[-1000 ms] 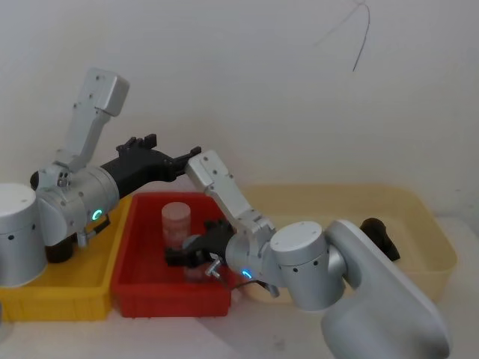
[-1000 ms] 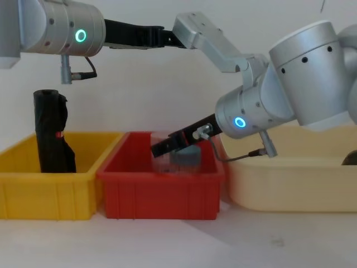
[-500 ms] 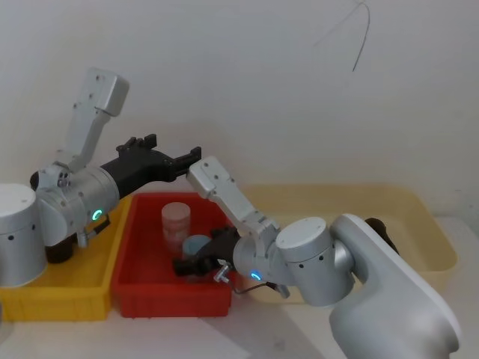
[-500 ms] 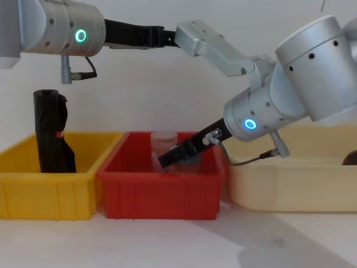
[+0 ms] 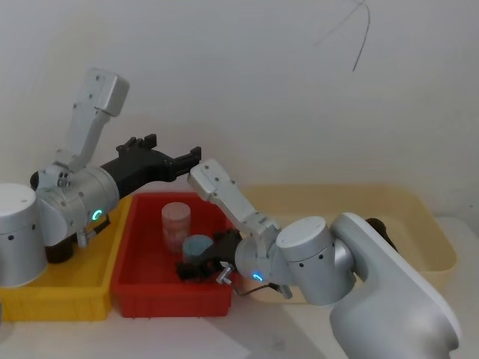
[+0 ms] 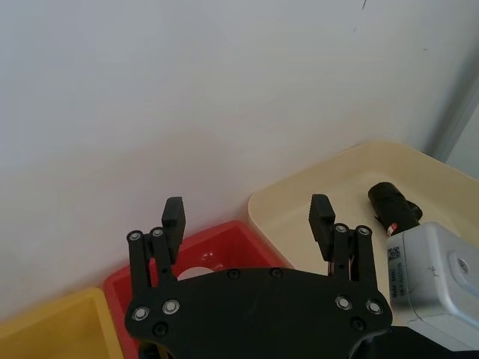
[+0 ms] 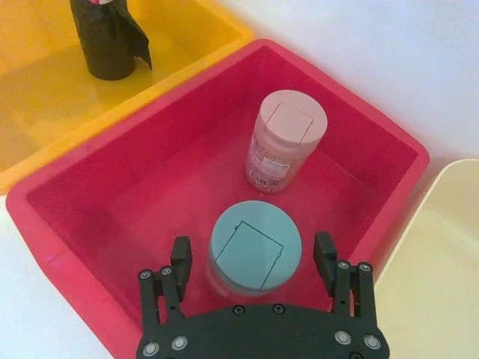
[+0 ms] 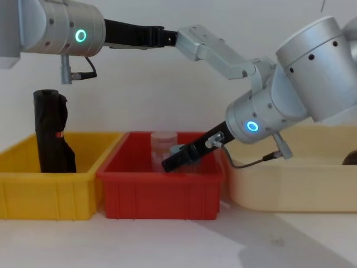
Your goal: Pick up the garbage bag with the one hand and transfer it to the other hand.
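The garbage bag (image 8: pixel 51 131), a black plastic roll with a small red-and-white label band, stands upright in the yellow plastic bin (image 8: pixel 56 187) at the left end of the table (image 8: pixel 178 240). Nothing is touching it.

The left end effector (image 6: pixel 247 217), black and long-fingered on the silver arm with the green ring, is held high above the red plastic bin (image 8: pixel 162 195). Its fingers are spread wide with nothing between them.

The right end effector (image 7: pixel 253 258), on the silver arm with the blue ring, is angled down into the red plastic bin. Its fingers are spread apart on either side of the teal-lidded jar (image 7: pixel 254 248) without gripping it. A pink-lidded bottle (image 7: pixel 284 138) stands upright just beyond that jar. A cream plastic tub (image 8: pixel 290 184) sits beside the red bin.
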Controlling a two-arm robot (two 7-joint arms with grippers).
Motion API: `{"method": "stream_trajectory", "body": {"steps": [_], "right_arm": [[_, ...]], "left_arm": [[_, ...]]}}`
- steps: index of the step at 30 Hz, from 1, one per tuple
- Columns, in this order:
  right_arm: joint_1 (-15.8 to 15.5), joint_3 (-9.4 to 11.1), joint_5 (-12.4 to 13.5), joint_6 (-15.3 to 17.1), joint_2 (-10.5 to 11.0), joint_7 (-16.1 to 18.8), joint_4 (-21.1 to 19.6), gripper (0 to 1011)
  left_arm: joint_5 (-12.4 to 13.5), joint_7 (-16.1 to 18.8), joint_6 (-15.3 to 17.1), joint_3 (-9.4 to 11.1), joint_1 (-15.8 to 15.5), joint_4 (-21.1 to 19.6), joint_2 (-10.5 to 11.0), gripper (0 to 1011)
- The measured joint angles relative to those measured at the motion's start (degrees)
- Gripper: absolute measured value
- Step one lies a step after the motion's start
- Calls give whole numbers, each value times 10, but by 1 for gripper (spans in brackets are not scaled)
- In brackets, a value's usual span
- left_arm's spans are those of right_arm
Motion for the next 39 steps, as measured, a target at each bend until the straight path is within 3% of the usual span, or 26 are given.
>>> {"method": "stream_trajectory", "body": {"steps": [10,18,22,32,39], "right_arm": [[0,6,-6,-6,-3,-8,11,993],[-3,16,-10,-21,-9,-23,20,828],[-4,20,-12,-25,-12,-29,23,690],[-10,29,-13,-23,-13,-32,17,690],[-21,51,-3,-16,-16,-34,-9,690]], "left_arm": [[0,0,0,0,0,0,0,1001],[0,0,0,0,0,0,0,1001],[0,0,0,0,0,0,0,1001],[0,0,0,0,0,0,0,1001],[0,0,0,0,0,0,0,1001]]}}
